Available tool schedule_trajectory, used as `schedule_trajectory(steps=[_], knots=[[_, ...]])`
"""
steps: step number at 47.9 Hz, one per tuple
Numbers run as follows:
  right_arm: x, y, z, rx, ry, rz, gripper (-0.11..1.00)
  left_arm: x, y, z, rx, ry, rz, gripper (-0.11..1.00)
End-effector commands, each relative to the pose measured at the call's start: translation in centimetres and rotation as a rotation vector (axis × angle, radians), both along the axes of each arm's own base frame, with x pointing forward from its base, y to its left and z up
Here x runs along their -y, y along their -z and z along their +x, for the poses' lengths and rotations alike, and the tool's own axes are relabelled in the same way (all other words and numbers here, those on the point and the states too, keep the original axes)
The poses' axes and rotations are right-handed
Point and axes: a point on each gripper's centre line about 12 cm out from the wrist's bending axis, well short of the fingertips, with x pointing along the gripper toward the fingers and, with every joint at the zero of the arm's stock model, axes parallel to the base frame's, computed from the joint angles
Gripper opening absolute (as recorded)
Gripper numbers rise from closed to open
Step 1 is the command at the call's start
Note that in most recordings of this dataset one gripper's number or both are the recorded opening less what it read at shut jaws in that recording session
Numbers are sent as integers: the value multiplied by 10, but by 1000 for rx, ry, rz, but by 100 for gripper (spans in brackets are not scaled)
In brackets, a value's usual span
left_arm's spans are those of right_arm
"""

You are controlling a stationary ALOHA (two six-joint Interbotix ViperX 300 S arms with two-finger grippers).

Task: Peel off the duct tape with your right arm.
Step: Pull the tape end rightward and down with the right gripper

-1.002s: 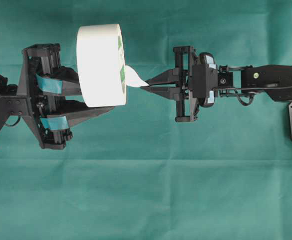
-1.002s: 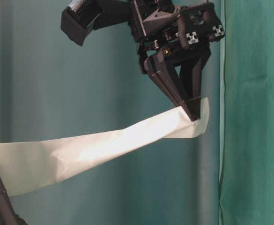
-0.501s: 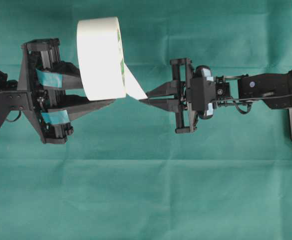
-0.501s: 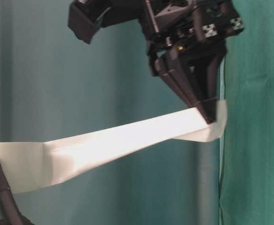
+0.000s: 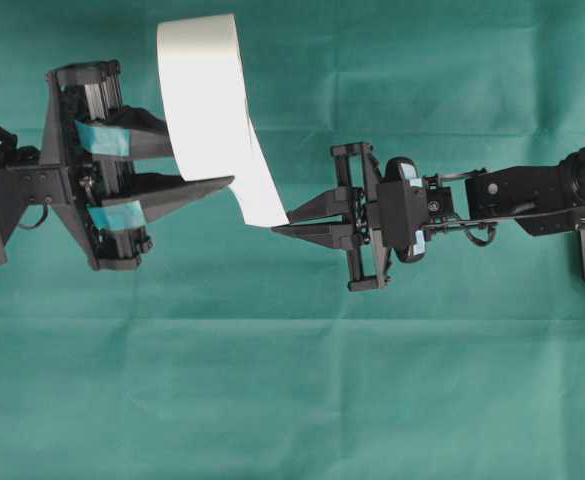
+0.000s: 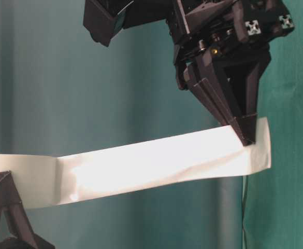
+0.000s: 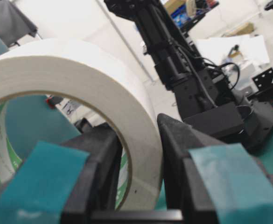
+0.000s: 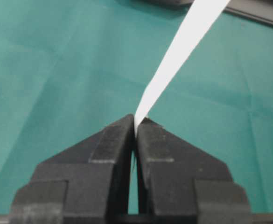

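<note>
From my remote seat: table (image 5: pixel 292 400) covered edge to edge by green cloth (image 5: pixel 452 110); cloth shows faint fold creases running across it; can't spot any object resting directly on cloth in overhead view; same green fabric visible under right wrist cam (image 8: pixel 47 70).

From my station, a green cloth (image 5: pixel 292 400) lay spread flat beneath the right gripper (image 5: pixel 279 222) and ran out past it on every side. A long, faint crease (image 5: pixel 272 322) crossed the cloth just below that gripper in the overhead view.

At table level, a teal backdrop (image 6: pixel 63 78) hung behind the gripper, with a brighter green cloth panel (image 6: pixel 288 197) to its right.

Beyond the left gripper (image 7: pixel 136 158), its wrist camera showed me a pale, blurred room, with a cardboard box (image 7: pixel 176 4) and a white sheet-like surface (image 7: pixel 229 46) far behind.
</note>
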Motion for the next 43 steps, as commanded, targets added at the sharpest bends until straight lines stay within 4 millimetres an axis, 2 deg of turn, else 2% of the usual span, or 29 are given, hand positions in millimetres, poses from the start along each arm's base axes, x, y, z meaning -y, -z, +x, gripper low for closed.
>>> schedule_trajectory(steps=[1,33,43], knots=[[-8,-4,2,8,-19,7,-10,-6,-24,-3,81,-23,5,20],[-48,-4,0,7,-116,17,-10,-37,-17,-7,63,-122,8,20],[-54,-1,1,2,-133,17,-10,-40,-15,-10,60,-131,7,20]])
